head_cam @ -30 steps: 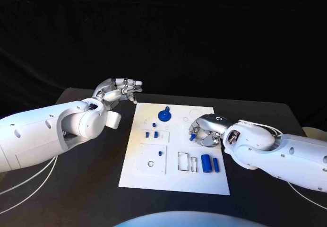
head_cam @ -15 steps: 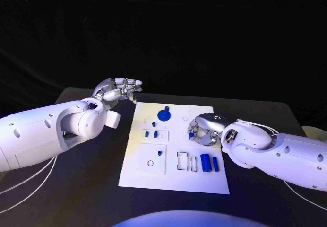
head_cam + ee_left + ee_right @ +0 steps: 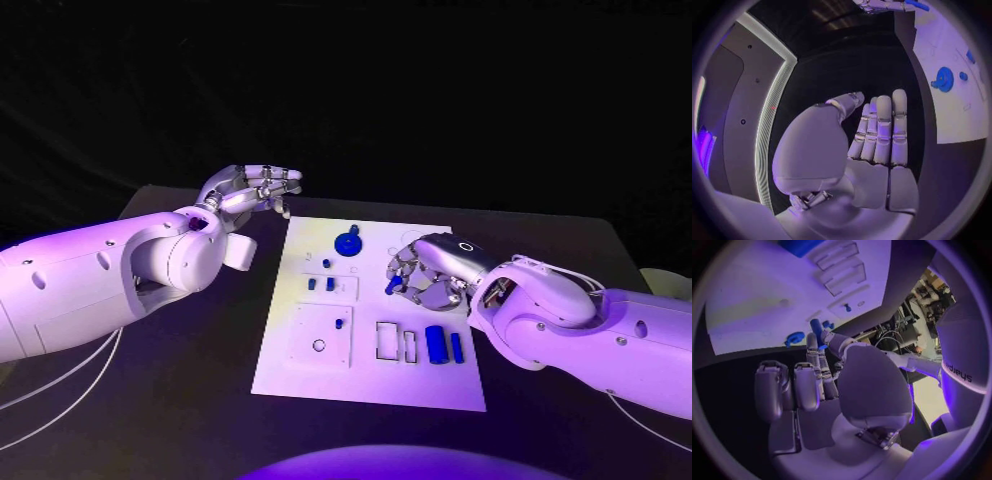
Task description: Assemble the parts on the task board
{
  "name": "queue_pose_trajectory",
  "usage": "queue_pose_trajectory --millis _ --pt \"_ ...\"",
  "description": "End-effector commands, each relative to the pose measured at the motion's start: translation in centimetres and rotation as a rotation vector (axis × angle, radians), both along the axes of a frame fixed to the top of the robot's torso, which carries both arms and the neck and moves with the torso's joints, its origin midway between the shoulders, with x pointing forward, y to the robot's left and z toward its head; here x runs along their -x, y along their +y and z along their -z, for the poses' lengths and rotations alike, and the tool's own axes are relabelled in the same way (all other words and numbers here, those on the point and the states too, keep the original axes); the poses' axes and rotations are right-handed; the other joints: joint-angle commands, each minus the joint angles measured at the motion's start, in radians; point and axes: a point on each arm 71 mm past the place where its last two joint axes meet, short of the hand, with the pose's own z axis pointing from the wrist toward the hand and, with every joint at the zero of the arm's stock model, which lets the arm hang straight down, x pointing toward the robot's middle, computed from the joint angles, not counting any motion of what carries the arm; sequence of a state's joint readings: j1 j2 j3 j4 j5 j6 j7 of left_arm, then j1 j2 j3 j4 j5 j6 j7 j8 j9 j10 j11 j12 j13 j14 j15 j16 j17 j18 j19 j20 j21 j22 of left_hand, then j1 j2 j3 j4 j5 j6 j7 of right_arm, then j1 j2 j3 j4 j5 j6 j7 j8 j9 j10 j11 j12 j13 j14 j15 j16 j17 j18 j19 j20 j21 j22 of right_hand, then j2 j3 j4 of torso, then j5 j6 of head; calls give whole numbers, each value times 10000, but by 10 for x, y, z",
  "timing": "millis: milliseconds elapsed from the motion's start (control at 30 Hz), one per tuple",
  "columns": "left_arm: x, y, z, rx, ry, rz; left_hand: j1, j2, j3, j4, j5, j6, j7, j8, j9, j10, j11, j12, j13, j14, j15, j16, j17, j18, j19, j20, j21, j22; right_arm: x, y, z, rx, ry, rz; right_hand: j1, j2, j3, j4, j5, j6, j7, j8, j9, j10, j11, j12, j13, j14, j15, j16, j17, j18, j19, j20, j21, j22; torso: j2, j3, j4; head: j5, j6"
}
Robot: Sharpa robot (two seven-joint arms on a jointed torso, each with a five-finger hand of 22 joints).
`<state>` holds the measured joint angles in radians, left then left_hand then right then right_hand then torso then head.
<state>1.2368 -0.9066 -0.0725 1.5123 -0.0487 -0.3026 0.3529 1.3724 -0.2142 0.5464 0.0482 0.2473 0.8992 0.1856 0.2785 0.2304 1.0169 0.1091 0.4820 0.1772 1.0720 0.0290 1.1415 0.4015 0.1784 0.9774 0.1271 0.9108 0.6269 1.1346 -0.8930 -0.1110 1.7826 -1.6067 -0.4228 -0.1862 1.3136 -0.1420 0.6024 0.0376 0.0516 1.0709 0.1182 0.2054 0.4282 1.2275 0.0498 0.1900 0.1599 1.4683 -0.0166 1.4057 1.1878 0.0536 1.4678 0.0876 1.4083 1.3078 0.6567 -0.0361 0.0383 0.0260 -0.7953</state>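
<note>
A small blue peg [image 3: 394, 285] is pinched between the thumb and a finger of the right hand [image 3: 427, 274], which is held over the right half of the white board [image 3: 368, 380]; in the right wrist view the same peg [image 3: 816, 330] is seen standing out from the fingertips [image 3: 812, 339], above the board [image 3: 767, 295]. On the board, a round blue disc [image 3: 348, 243] lies near the far edge, two small blue pieces [image 3: 320, 284] sit side by side in a raised block left of the hand, and one more blue piece [image 3: 339, 323] stands in the square plate below them. Two blue cylinders [image 3: 443, 345] lie side by side nearer the front, just beside two empty rectangular slots [image 3: 395, 341]. The left hand [image 3: 255, 188] is raised off the board's far left corner, over the black table [image 3: 188, 400]; nothing is held in it, and its fingers [image 3: 882, 130] are seen straight and close together.
</note>
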Motion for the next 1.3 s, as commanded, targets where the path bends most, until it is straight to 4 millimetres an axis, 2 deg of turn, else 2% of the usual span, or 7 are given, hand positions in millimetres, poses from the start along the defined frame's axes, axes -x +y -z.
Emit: queue_pose_trajectory --millis 33,133,267,400,567,800,1300 --pt "0 -3 -1 126 -38 175 -10 96 -33 -26 -9 -42 -25 -30 -5 -62 -6 24 9 -3 57 -46 -13 58 18 22 -44 -17 7 11 -7 -834 -25 -207 17 55 49 -28 46 69 -11 96 149 51 21 14 -6 341 -70 26 -7 -180 411 -57 53 1908 -1 -8 -5 22 1" --pt "-1 -3 0 127 -42 180 -8 98 -33 -27 -9 -42 -25 -28 -4 -64 -6 28 11 -4 56 -46 -13 59 18 22 -45 -18 13 27 -9 -1148 133 -600 19 47 51 -36 48 73 -12 103 155 57 18 12 -4 339 -71 21 -20 -177 405 -60 37 1902 2 -2 -8 49 -2" --pt "-2 -5 0 134 -44 201 0 101 -32 -31 -10 -40 -26 -24 -3 -71 -7 41 16 -6 56 -45 -14 59 20 22 -48 -20 22 49 -2 -1402 402 -1152 33 37 62 -57 55 77 -13 114 165 66 13 7 -2 337 -75 15 -37 -175 403 -64 31 1900 0 -24 24 49 -8" --pt "-2 -7 0 145 -53 230 0 101 -32 -31 -10 -40 -26 -24 -3 -71 -7 41 16 -6 56 -45 -14 59 20 22 -48 -20 33 73 11 -1550 651 -1775 45 31 70 -75 62 76 -12 120 172 68 12 3 0 335 -78 13 -44 -172 398 -67 17 1895 1 -33 6 89 2" --pt "-2 -10 0 174 -48 315 0 103 -34 -31 -11 -40 -27 -22 -2 -76 -6 51 20 -8 56 -45 -14 60 21 22 -51 -21 42 93 25 -1517 901 -2249 57 28 80 -92 69 71 -9 123 178 67 12 -5 0 332 -79 5 -63 -166 387 -70 -11 1883 24 -29 59 108 -14" --pt "-2 -13 0 195 -38 384 0 103 -34 -31 -11 -40 -27 -22 -2 -76 -6 51 20 -8 56 -45 -14 60 21 22 -51 -21 45 105 39 -1250 1092 -2456 61 20 85 -103 70 62 -3 123 181 62 15 -13 0 333 -79 7 -60 -160 377 -72 -36 1872 13 -58 67 179 -52" --pt "-2 -15 0 202 -21 420 0 107 -39 -29 -13 -37 -29 -16 -1 -81 -8 69 27 -10 57 -45 -15 60 23 23 -55 -24 39 106 60 -210 966 -2450 57 12 87 -111 71 52 5 123 185 59 21 -20 0 334 -78 8 -57 -162 380 -74 -28 1877 27 -25 45 226 -102"
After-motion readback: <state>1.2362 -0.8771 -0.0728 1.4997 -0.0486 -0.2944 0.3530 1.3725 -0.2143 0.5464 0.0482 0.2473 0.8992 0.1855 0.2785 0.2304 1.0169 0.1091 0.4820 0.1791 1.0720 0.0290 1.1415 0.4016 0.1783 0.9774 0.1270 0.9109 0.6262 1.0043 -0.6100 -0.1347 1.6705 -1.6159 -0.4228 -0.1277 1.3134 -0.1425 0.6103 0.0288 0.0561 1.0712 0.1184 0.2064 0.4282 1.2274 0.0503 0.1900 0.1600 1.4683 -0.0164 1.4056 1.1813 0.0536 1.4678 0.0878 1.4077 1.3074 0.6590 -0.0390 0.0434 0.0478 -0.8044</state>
